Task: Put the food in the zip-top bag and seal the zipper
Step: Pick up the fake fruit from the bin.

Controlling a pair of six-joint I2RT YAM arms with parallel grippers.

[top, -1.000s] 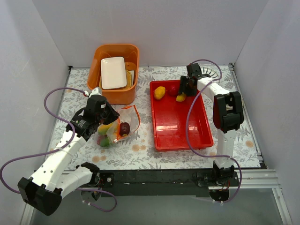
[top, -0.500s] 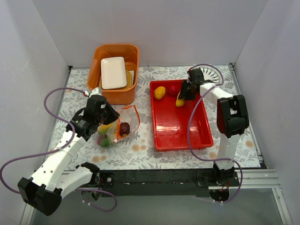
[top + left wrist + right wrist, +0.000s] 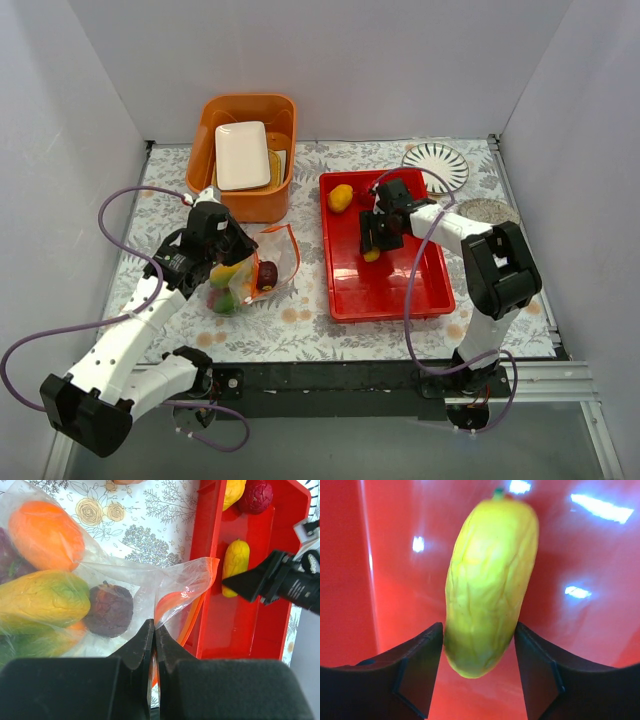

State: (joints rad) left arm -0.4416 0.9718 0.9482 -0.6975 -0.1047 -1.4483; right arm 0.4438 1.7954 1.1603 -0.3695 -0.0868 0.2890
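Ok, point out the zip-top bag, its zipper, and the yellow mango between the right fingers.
zip-top bag (image 3: 125,575), left wrist view, clear film near the mouth.
zipper (image 3: 170,604), left wrist view, orange-red strip at the fold.
yellow mango (image 3: 490,585), right wrist view, middle of its body.

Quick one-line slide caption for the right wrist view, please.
A yellow mango between the fingers of the right gripper, inside the red tray; whether it is clamped is unclear.

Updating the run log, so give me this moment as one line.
left pincer: shut on zip-top bag edge | right pincer: around yellow mango in red tray, clamped or not unclear | zipper: open
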